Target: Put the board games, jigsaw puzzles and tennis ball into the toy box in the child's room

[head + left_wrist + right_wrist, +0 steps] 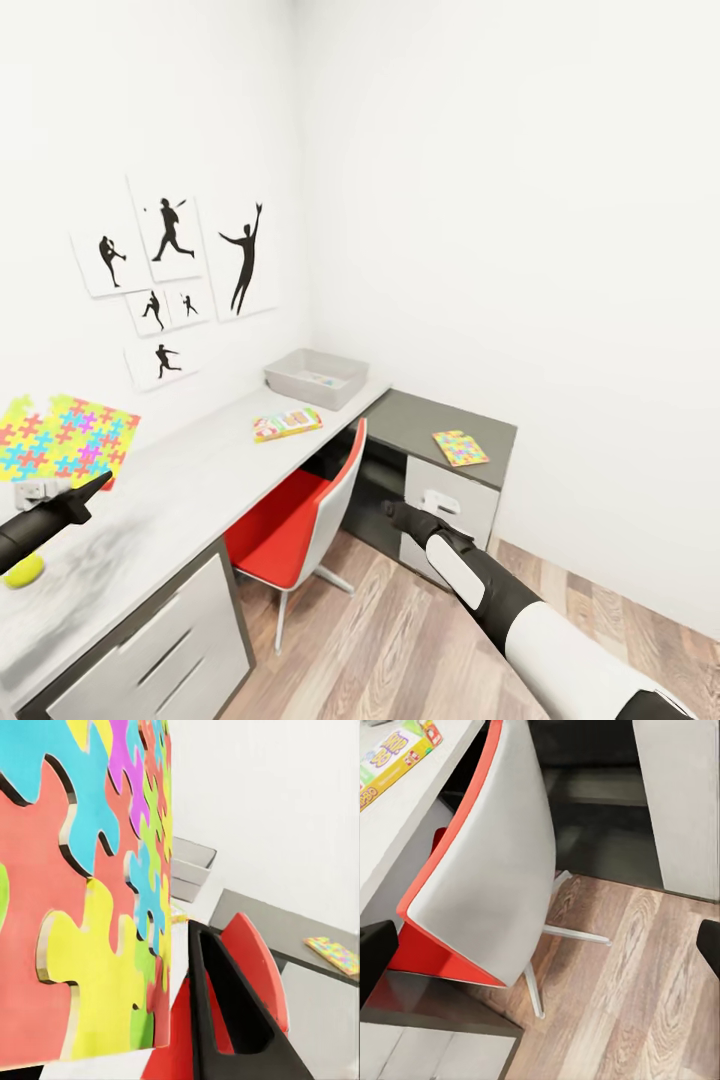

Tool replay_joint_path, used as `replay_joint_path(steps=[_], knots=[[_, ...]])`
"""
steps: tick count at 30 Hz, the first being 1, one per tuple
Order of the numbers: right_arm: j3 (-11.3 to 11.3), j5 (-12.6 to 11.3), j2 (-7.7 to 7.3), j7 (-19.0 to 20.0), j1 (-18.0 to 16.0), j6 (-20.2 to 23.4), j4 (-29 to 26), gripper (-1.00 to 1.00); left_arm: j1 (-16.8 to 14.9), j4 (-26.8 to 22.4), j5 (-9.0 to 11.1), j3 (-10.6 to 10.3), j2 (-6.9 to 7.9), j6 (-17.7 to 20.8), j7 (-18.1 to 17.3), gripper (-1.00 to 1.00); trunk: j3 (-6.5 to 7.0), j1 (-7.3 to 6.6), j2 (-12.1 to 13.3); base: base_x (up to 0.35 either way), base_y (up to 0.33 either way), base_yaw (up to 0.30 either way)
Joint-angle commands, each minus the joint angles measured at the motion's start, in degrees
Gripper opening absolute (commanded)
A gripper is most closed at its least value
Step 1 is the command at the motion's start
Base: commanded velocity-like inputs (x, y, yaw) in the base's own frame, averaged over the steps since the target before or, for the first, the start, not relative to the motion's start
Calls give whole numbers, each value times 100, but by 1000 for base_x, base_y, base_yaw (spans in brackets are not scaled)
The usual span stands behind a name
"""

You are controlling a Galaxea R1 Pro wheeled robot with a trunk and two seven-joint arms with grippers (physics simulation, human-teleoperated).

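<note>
Jigsaw puzzle (70, 440) pinched in the left gripper (85, 497) above the table (190, 480).
Head view: carry it level to the toy box (315, 377). Left wrist: keep the sheet clamped. Right wrist: right gripper (540, 952) spread, empty.

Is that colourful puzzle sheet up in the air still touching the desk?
Apart. In the head view the jigsaw puzzle is lifted at the left gripper, standing upright with the desk top visible beneath it.
</note>
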Motion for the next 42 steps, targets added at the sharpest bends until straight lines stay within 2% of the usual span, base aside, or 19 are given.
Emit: replay_joint_path(steps=[1,4,12,16,23,31,38,42], knots=[[23,-30,-3,-41,-5,10,-7,100,-7,3,-30,22,2,128,-39,-100,1,4,-8,0,0,-171],[23,-33,-3,-41,-5,10,-12,100,-14,52,-34,16,14,911,13,-100,16,4,-8,0,0,-105],[23,-37,-3,-41,-5,12,-21,100,-33,112,-41,7,15,1994,12,-100,23,4,-8,0,0,-19],[23,-37,22,-41,-5,10,-22,100,-41,119,-46,-17,18,2920,2,-100,23,4,-8,0,0,-1],[23,-31,104,-41,-5,10,-22,100,-50,120,-33,-17,24,3333,-54,-100,23,4,-8,0,0,0],[23,-30,119,-41,-5,10,-22,100,-51,112,-34,-21,16,3922,-98,-100,23,4,-8,0,0,0],[23,-30,120,-41,-5,10,-22,100,-51,104,-38,-38,15,3985,-798,-100,48,4,-8,0,0,-94],[23,-30,120,-41,-5,10,-22,100,-51,103,-35,-38,9,3992,-951,-100,61,4,-8,0,-13,-88]])
